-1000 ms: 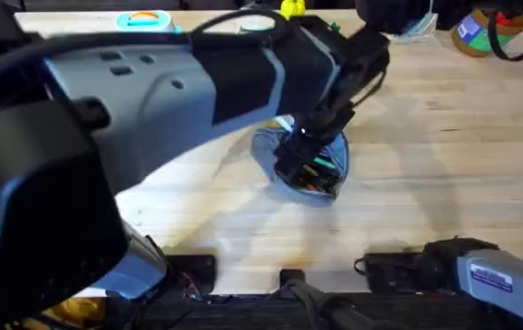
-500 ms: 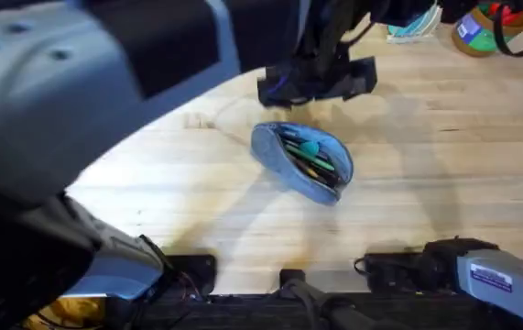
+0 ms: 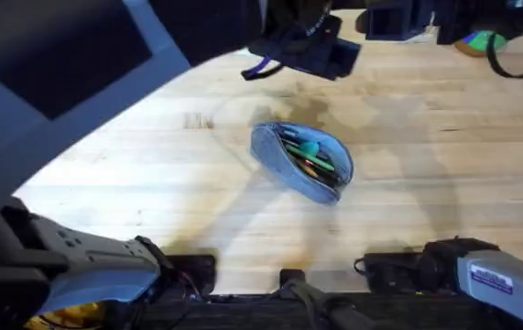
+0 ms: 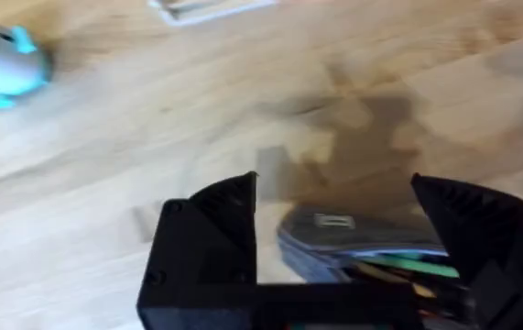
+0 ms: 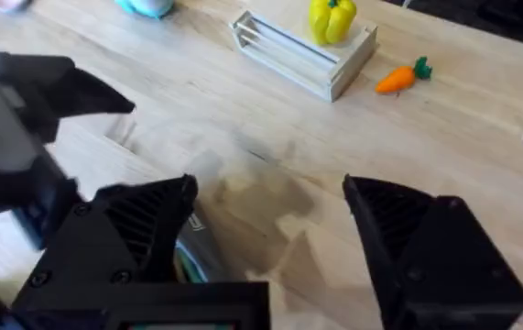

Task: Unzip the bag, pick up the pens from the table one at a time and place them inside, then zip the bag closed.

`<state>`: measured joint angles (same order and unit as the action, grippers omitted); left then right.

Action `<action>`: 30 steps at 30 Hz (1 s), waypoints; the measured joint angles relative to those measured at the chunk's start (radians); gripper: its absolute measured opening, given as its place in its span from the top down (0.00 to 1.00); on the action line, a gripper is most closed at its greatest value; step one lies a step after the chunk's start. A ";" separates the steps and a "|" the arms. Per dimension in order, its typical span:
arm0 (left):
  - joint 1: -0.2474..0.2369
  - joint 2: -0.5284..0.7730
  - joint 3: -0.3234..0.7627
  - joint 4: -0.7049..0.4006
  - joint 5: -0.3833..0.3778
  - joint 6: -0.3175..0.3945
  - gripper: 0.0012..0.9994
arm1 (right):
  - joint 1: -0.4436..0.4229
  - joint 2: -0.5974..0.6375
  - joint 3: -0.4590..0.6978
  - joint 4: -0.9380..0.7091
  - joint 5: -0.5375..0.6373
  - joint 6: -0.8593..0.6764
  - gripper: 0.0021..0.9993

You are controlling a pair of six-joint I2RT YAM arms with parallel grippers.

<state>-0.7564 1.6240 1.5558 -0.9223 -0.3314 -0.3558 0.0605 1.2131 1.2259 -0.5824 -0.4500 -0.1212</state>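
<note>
The blue-grey bag lies in the middle of the table with its zipper open. A green pen and a yellow-tan pen lie inside it. My left gripper hangs above the table just beyond the bag. The left wrist view shows this gripper open and empty, with the bag and the green pen below it. My right gripper is open, empty and held high, with an edge of the bag beneath it.
At the table's far side a yellow pepper toy sits on a white rack. An orange carrot toy lies beside it, and a teal toy farther left. Colourful items sit at the far right corner.
My left gripper has lifted off the bag and drawn back toward the far side. The bag, covered before, now shows open with both pens inside.
</note>
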 joint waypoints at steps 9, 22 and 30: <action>0.113 -0.046 0.000 -0.069 0.057 0.341 0.01 | 0.000 -0.243 0.004 -0.195 0.030 0.121 0.00; 0.371 -0.166 0.000 -0.253 0.459 0.874 0.01 | 0.087 -0.306 0.003 -0.383 0.059 0.287 0.00; 0.469 -0.163 0.000 -0.264 0.542 1.009 0.01 | 0.358 -0.306 -0.034 -0.384 0.215 0.438 0.00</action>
<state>-0.2874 1.4612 1.5558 -1.1863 0.2111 0.6532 0.4186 0.9070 1.1916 -0.9668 -0.2354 0.3170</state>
